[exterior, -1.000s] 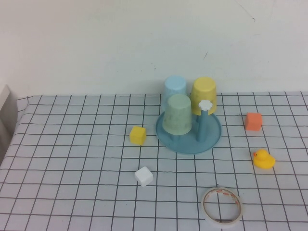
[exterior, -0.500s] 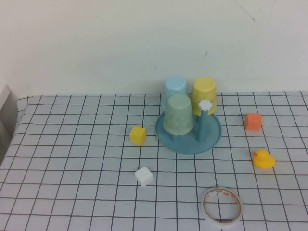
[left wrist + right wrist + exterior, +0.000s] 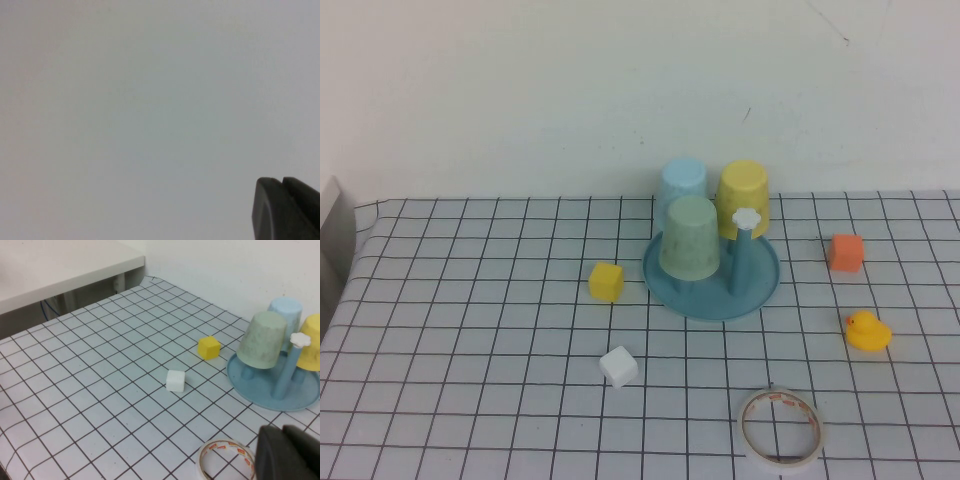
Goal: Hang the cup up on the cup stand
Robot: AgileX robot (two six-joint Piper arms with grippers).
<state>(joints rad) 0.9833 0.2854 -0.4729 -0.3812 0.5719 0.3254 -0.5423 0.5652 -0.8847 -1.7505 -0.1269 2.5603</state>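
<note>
Already the cup (image 3: 689,237) sits upside down on a peg of the cup stand (image 3: 712,288), toward the desk's (image 3: 470,330) far edge, with a light blue cup (image 3: 683,184) and a yellow cup (image 3: 744,197) hung behind it and one bare peg (image 3: 744,248) beside it. Neither arm reaches over the desk. The left gripper (image 3: 287,210) faces a blank wall, fingers pressed together, holding nothing. The right gripper (image 3: 289,454) hangs above the near edge by the tape roll (image 3: 780,428), fingers closed and empty too.
</note>
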